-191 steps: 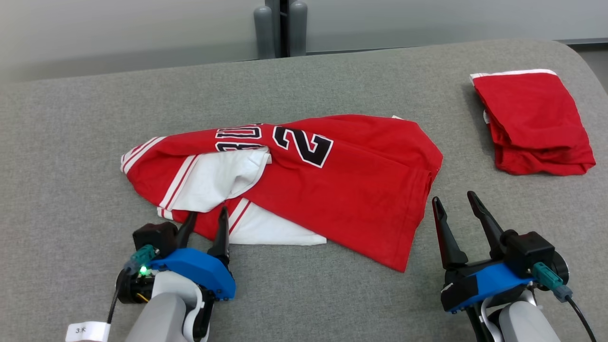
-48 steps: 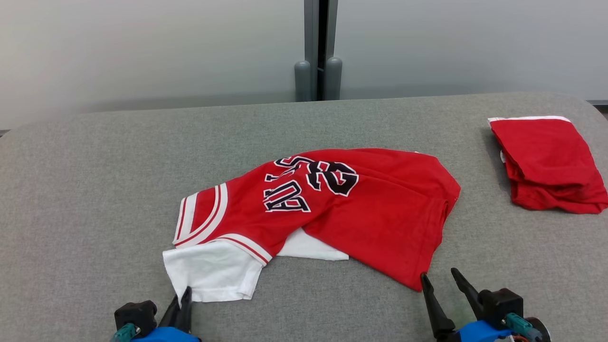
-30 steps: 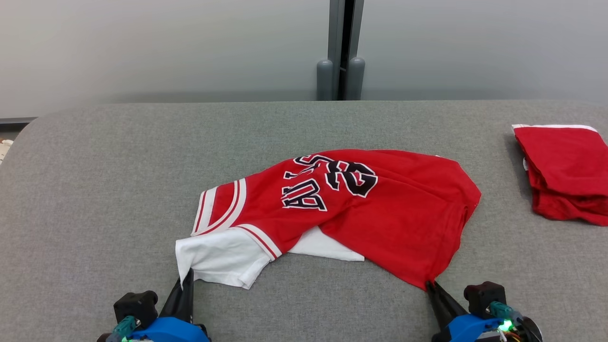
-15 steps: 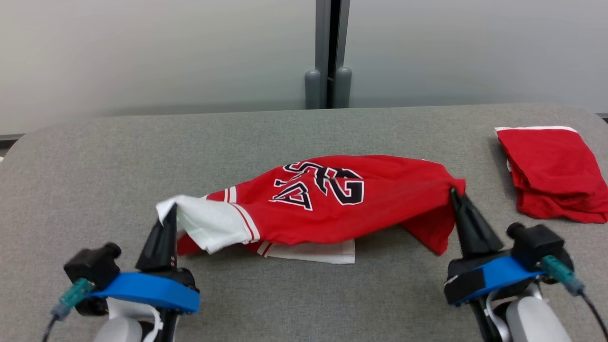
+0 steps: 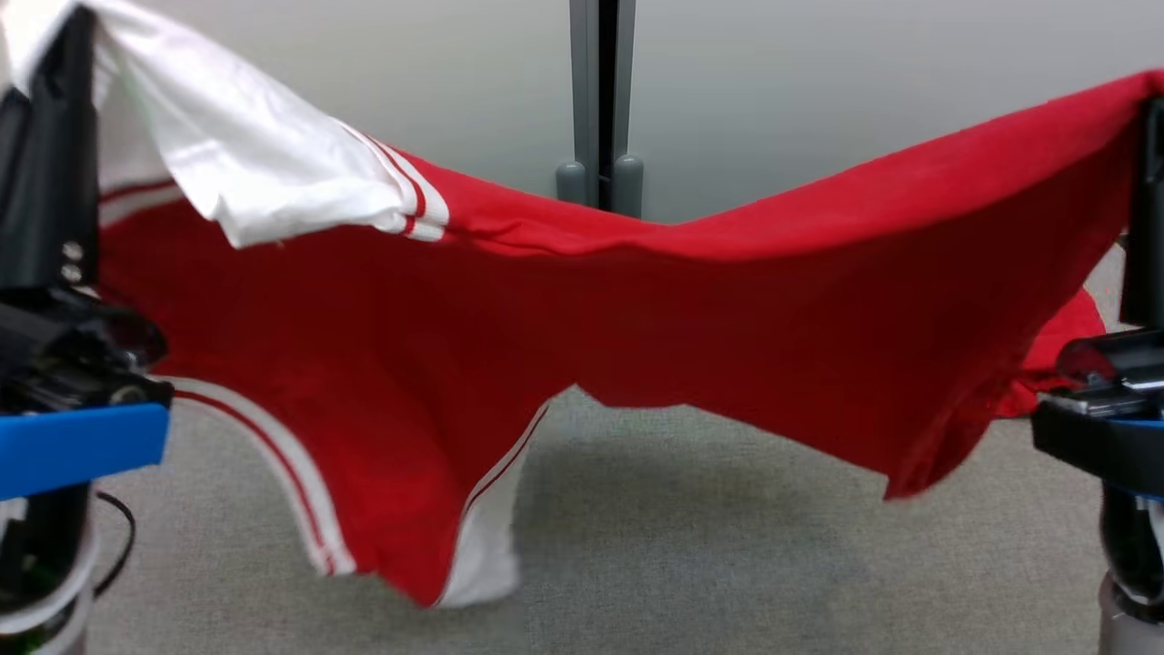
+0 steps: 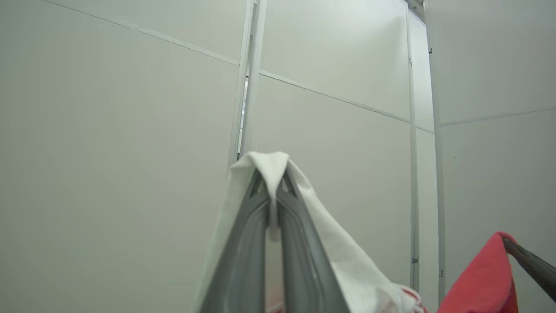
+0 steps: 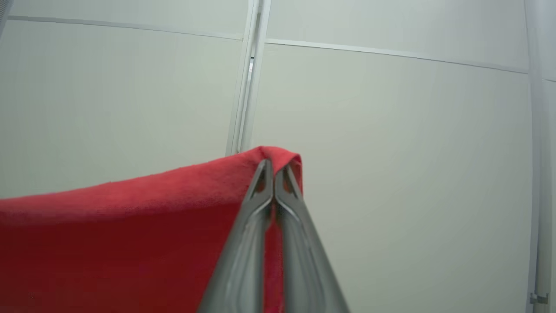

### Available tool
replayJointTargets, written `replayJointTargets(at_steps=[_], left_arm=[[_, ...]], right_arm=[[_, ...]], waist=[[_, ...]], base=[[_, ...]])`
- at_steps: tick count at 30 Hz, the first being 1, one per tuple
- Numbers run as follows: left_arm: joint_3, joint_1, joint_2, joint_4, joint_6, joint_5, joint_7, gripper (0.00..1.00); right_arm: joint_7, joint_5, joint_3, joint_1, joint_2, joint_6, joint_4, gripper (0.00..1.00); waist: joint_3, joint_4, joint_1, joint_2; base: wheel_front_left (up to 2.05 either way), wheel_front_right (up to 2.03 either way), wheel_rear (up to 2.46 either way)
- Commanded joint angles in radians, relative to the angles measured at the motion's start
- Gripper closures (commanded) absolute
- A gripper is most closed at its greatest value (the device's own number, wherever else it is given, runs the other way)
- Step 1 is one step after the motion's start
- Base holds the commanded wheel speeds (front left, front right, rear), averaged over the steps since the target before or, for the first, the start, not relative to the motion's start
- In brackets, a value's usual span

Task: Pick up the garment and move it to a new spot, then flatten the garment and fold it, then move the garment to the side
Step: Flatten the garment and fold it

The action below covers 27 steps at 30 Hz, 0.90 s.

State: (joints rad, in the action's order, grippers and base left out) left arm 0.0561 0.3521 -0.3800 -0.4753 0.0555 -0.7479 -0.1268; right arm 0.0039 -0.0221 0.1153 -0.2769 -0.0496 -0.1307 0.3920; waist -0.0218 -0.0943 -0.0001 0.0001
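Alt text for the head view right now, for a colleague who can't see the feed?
A red jersey with white panels and striped trim hangs stretched in mid-air between both grippers, sagging in the middle above the grey table. The left gripper pinches a white corner at upper left; the right gripper pinches a red edge at upper right.
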Motion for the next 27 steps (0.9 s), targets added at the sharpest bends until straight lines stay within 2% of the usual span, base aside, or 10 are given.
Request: replayJointTargets(at_steps=[1, 4, 7, 12, 16, 20, 27], left_arm=[[-0.008, 0.061, -0.024, -0.042, -0.012, -0.01, -0.041, 1.0], [-0.005, 0.159, -0.068, -0.077, -0.02, -0.007, -0.117, 1.0], [0.023, 0.249, -0.102, -0.057, -0.012, 0.001, -0.18, 1.0], [0.073, 0.382, -0.112, 0.055, 0.003, 0.015, -0.231, 1.0], [0.107, 0.508, -0.108, 0.211, 0.022, 0.055, -0.22, 1.0], [0.155, 0.654, -0.104, 0.377, 0.037, 0.141, -0.174, 1.0], [0.23, 0.906, -0.021, 0.686, 0.041, 0.261, -0.041, 1.0]], right_arm=[[0.025, 0.019, 0.009, -0.032, -0.002, 0.0, 0.048, 1.0], [0.072, 0.022, 0.019, -0.072, -0.002, 0.0, 0.117, 1.0], [0.115, 0.041, 0.019, -0.113, -0.002, 0.0, 0.151, 1.0], [0.159, 0.086, 0.0, -0.192, -0.005, 0.0, 0.099, 1.0], [0.163, 0.102, -0.006, -0.302, -0.008, 0.0, -0.046, 1.0], [0.121, 0.156, 0.001, -0.466, -0.027, 0.0, -0.24, 1.0], [0.055, 0.235, 0.011, -0.768, -0.031, 0.0, -0.638, 1.0]], waist=[[-0.005, -0.002, 0.0001, -0.0001], [-0.026, -0.005, 0.0001, -0.0001], [-0.059, -0.005, 0.0001, -0.0001], [-0.139, 0.0, 0.0001, -0.0001], [-0.209, 0.008, 0.0001, -0.0001], [-0.256, 0.009, 0.0001, -0.0001], [-0.294, 0.035, 0.0001, -0.0001]], base=[[0.0, 0.0, 0.0], [0.0, 0.0, 0.0], [0.0, 0.0, 0.0], [0.0, 0.0, 0.0], [0.0, 0.0, 0.0], [0.0, 0.0, 0.0], [0.0, 0.0, 0.0]])
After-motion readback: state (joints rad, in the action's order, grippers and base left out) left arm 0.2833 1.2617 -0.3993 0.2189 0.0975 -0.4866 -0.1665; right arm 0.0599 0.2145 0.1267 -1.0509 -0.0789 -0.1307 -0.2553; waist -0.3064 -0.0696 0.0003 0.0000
